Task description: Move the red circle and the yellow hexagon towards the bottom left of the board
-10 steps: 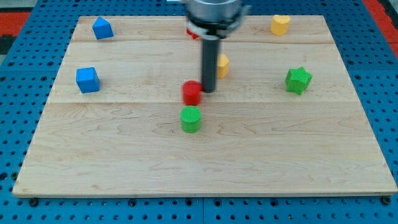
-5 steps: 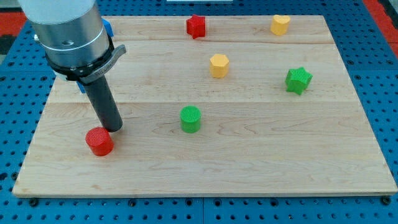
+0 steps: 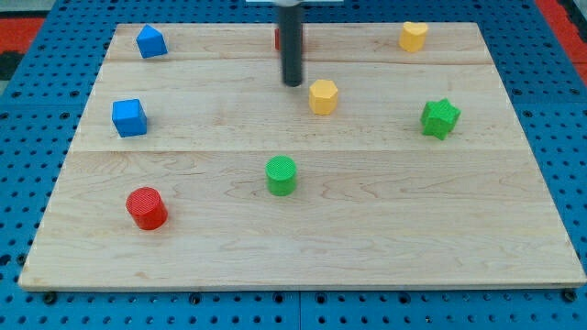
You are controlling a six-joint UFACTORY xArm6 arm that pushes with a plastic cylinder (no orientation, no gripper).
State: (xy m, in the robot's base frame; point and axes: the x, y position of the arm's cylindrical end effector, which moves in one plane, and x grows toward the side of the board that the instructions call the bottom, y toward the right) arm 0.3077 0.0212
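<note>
While my tip point(image 3: 293, 83) sits just left of the yellow hexagon point(image 3: 323, 96), touching nothing, the red circle point(image 3: 147, 208) stands upright at the surface's point(image 3: 385, 229) bottom left.

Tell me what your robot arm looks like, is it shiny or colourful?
Only a little of it shows here. It is a straight, smooth, dark grey rod with a round shape, like a thick crayon, ending at my tip. It has no colours, stripes, writing or cables that I can see. The rest runs out of the view's top.
</note>
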